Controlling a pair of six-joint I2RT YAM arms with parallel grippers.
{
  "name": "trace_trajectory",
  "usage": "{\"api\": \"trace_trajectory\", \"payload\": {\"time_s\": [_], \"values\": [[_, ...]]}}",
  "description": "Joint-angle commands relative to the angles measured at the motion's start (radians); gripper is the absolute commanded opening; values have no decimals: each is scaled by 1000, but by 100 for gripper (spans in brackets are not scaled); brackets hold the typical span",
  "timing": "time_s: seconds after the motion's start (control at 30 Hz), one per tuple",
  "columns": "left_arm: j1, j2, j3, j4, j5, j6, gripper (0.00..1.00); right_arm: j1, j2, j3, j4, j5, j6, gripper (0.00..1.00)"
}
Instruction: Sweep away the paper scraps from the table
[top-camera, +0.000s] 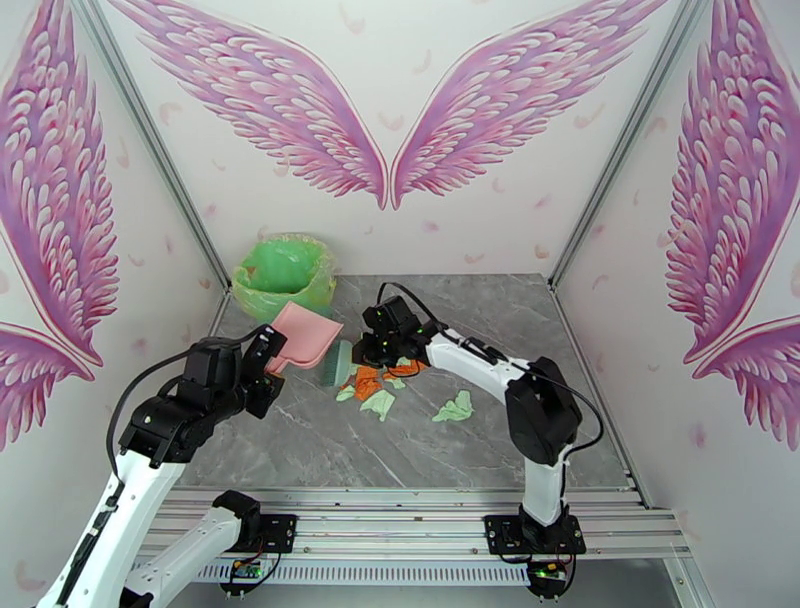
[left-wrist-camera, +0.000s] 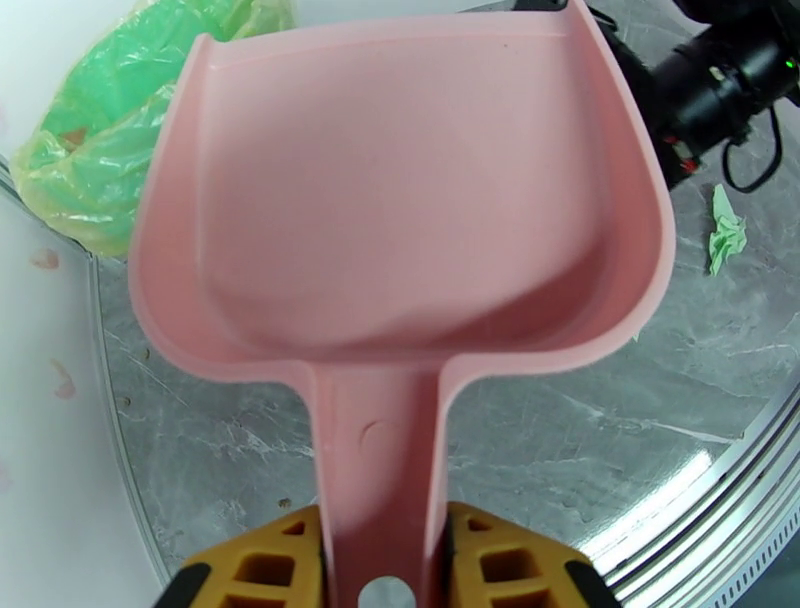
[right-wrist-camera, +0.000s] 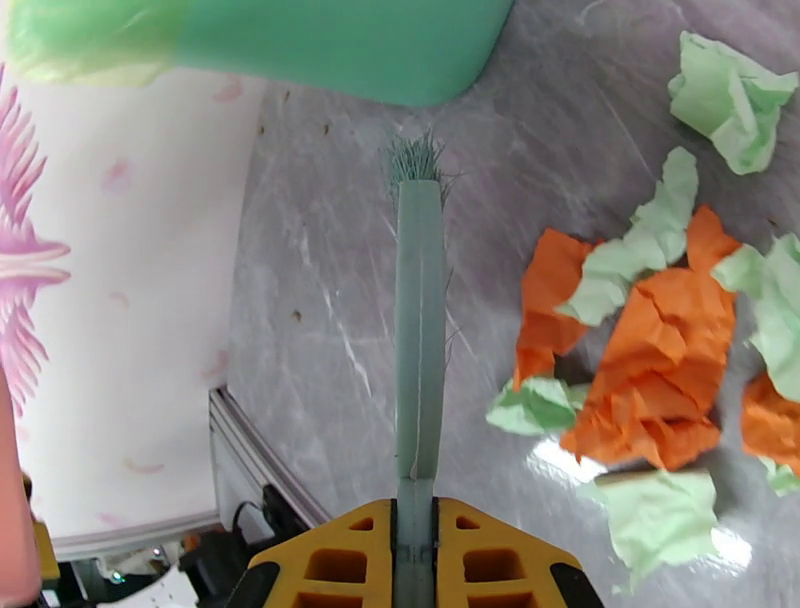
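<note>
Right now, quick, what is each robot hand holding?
Left gripper: shut on the pink dustpan, by its handle.
Right gripper: shut on the green brush.

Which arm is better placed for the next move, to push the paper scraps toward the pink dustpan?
Likely the right: the right pincer is shut on the green brush, right beside the paper scraps. The left pincer grips the empty dustpan by its handle, so it can only receive them.

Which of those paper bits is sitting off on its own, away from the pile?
The pale green scrap lying alone, off to the right; the other scraps, green and orange, are bunched together near the green brush.
</note>
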Motion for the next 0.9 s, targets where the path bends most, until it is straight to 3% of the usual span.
{"api": "trace_trajectory", "payload": {"time_s": [0.0,0.37,0.87], "values": [[-7,-25,-23,-5,13,-3,0,29,61,86,46,-26,66,0],[-40,-48,-36,8,14,-2,0,18,80,16,-11,36,43,0],[-49,-43,-31,3,17,-7,0,-77,-207,-335,-93,100,-93,0]]}}
